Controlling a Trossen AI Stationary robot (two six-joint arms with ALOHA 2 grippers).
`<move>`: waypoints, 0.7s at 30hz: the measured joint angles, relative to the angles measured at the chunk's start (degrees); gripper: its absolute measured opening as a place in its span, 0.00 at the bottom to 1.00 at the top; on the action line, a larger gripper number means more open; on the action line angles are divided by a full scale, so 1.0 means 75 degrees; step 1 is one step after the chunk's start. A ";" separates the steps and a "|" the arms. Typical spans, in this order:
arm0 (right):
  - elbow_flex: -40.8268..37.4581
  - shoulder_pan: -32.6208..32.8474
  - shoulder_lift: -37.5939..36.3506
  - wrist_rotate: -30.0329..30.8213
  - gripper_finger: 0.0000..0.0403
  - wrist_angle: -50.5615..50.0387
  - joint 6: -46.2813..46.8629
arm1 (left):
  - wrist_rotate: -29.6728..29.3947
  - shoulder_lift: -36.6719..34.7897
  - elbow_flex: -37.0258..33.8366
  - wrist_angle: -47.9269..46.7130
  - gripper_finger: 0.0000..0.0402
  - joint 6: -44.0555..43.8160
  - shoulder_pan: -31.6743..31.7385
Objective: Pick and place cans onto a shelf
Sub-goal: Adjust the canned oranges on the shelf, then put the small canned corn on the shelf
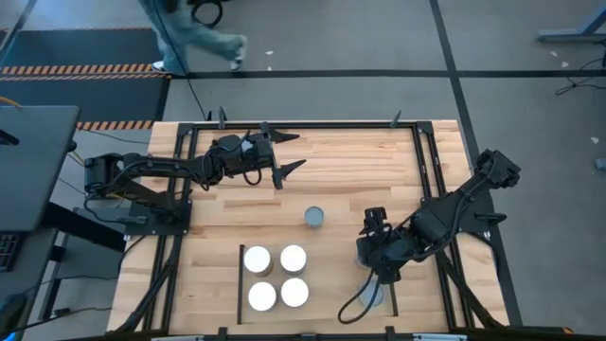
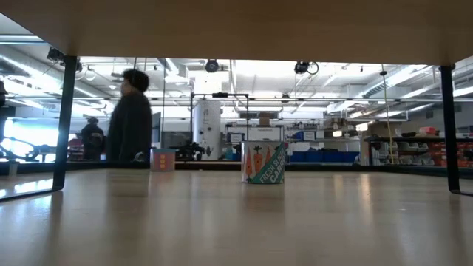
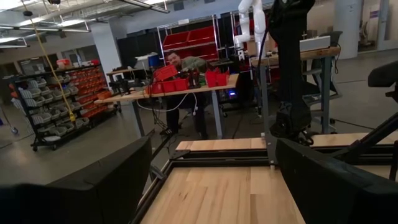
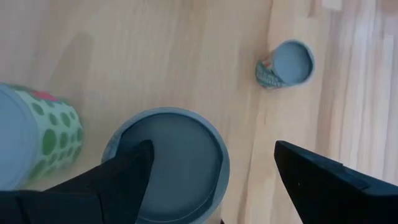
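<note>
Shelf [image 1: 322, 294] holds four white-topped cans [image 1: 276, 276]; a fifth, partly hidden, sits below right hand [image 4: 211, 163], fingers spread. Lone can [image 1: 314, 218] on worktop [image 1: 350, 161]. Left hand [image 1: 284, 156] released.

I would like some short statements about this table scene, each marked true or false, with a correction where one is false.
1. Four white-topped round cans stand in a two-by-two block on the pale-wood shelf. True.
2. The right gripper is shut on a can. False: its fingers stand open above the grey-topped round can.
3. A lone grey-topped can stands apart near the middle of the wooden tabletop. True.
4. The left gripper holds a white-topped can. False: it is open and empty, near the far edge of the table.
5. In the right wrist view, a green-dotted can stands beside the grey-topped one. True.
</note>
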 joint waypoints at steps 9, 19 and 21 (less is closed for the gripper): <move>0.0525 0.0064 -0.0280 0.0193 0.86 0.0142 -0.1179 | 0.0002 0.0000 -0.0001 0.0102 0.87 -0.0470 -0.0011; 0.0571 -0.0053 -0.1375 0.0949 0.86 0.1442 -0.2455 | 0.1251 -0.0102 -0.0007 0.0008 0.87 -0.2675 -0.0056; 0.0574 -0.0188 -0.1476 0.1307 0.86 0.1643 -0.2508 | 0.1678 -0.0422 -0.0009 -0.0405 0.87 -0.2227 0.0017</move>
